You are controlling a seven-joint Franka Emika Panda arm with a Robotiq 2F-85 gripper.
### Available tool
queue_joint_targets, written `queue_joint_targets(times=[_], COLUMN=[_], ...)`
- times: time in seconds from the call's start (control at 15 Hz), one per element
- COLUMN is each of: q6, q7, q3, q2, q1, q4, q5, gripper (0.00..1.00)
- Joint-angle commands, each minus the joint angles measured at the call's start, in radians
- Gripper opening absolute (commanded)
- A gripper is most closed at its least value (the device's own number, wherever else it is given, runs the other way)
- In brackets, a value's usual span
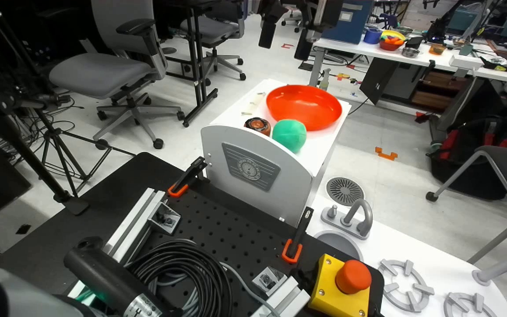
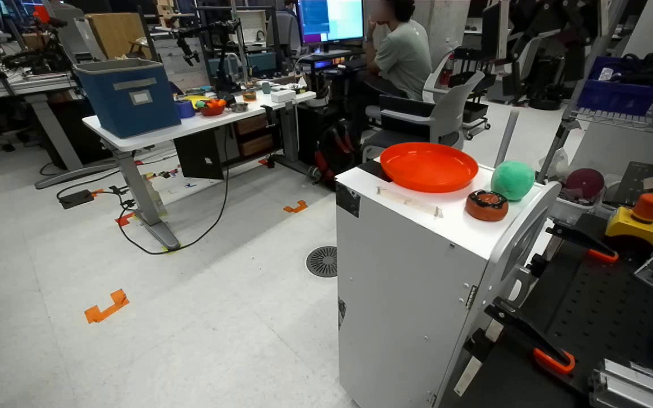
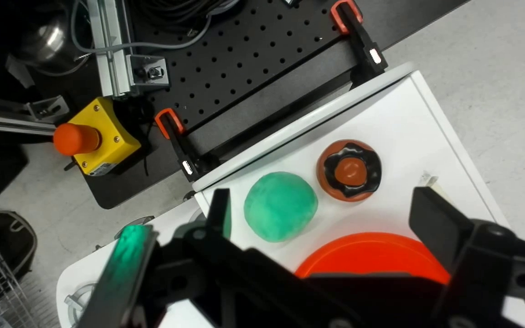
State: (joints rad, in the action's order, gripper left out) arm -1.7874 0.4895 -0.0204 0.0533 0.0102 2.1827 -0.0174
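My gripper (image 3: pixel 321 196) stands open above a white stand, its black fingers (image 3: pixel 440 228) wide apart with nothing between them. In an exterior view the gripper (image 1: pixel 285 44) hangs well above and behind the stand. On the stand's white top lie three things. A shallow red-orange bowl (image 1: pixel 304 108) sits at the far end, partly covered by the gripper body in the wrist view. Beside it is a round green soft ball (image 3: pixel 280 206). A brown and black doughnut-like toy (image 3: pixel 348 171) rests close to the ball, apart from it. Both exterior views show all three untouched.
A grey upright panel (image 1: pixel 255 169) borders the stand's top on the side towards a black perforated table (image 1: pixel 218 220). Clamps with orange ends (image 1: pixel 292 251) and a yellow emergency-stop box (image 1: pixel 332 286) are on that table. A play sink (image 1: pixel 339 242) and stove rings stand alongside.
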Motion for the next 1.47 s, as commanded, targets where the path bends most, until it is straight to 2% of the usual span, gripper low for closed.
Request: queue_joint_targets(times=[0.0, 0.73, 1.4], q6=[0.033, 0.058, 0.095], q7=[0.006, 0.015, 0.098], q3=[0.011, 0.076, 0.076], q2=[0.028, 0.06, 0.132], q1=[0.008, 0.078, 0.108], q4=[0.007, 0.038, 0.066], q5=[0.031, 0.089, 0.097], gripper=[1.0, 1.0, 1.0])
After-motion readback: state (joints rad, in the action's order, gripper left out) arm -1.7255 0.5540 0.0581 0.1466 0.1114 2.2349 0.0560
